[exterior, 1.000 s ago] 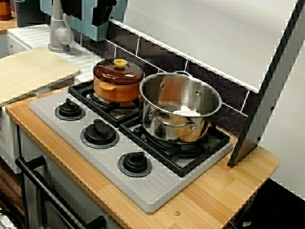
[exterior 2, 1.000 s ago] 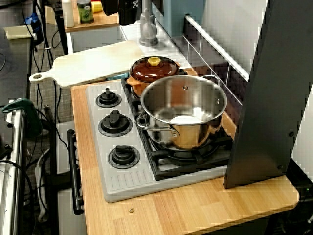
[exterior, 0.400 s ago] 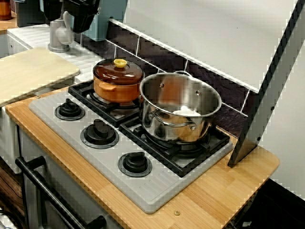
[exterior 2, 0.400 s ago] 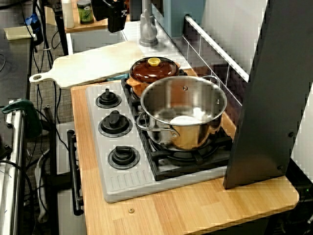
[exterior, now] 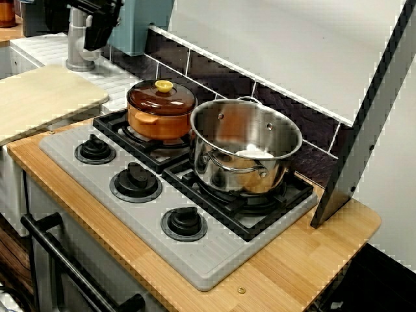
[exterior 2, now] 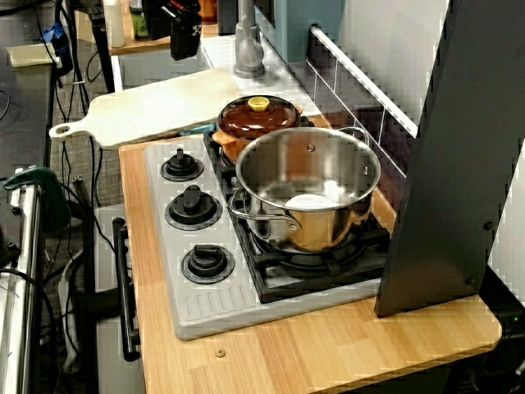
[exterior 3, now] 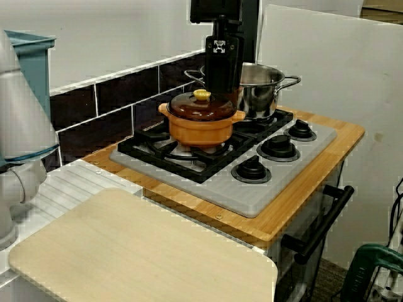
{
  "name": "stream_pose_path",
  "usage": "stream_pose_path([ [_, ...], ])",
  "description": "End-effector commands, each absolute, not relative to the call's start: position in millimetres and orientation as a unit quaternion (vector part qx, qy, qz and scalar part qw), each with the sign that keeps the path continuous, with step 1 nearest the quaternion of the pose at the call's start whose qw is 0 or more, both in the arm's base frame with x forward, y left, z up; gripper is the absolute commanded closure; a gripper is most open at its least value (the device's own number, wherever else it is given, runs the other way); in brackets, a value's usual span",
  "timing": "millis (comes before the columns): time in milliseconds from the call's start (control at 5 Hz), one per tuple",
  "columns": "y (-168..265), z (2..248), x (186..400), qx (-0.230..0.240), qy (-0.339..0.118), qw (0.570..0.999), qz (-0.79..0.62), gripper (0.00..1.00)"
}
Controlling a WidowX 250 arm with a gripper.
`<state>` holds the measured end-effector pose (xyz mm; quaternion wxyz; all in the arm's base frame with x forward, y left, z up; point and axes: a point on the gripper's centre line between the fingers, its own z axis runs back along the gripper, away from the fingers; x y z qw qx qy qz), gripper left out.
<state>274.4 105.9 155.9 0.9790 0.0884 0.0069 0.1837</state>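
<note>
My black gripper [exterior: 93, 40] hangs in the air at the sink end of the counter, in front of the grey faucet [exterior: 79, 45] and above the far part of the pale wooden cutting board [exterior: 39, 97]. It touches nothing and nothing shows in it; its jaws are too dark to read. From the stove's end the gripper [exterior 2: 183, 49] is high above the board [exterior 2: 156, 107]. From the sink side the gripper [exterior 3: 221, 82] overlaps the orange pot [exterior 3: 201, 123]. The nearest cookware is that orange pot [exterior: 159, 114], with its brown lid and yellow knob.
A steel pot [exterior: 244, 146] with something white [exterior: 255, 153] inside stands on the right burner, close beside the orange pot. Three black knobs [exterior: 135, 182] line the stove's front. A dark slanted panel [exterior: 370, 117] stands at the right end. A black oven handle [exterior 2: 125, 287] sits below.
The gripper has moved a little further toward the faucet and cutting board, and a little lower. The pots have not moved.
</note>
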Motion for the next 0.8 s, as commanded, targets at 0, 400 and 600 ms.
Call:
stream_pose_path([
  [0,127,176,251,0.097,-0.02,0.977,0.191,0.02],
  [400,136,164,246,0.093,-0.024,0.978,0.185,0.08],
  [600,139,162,248,0.086,-0.029,0.979,0.182,0.11],
])
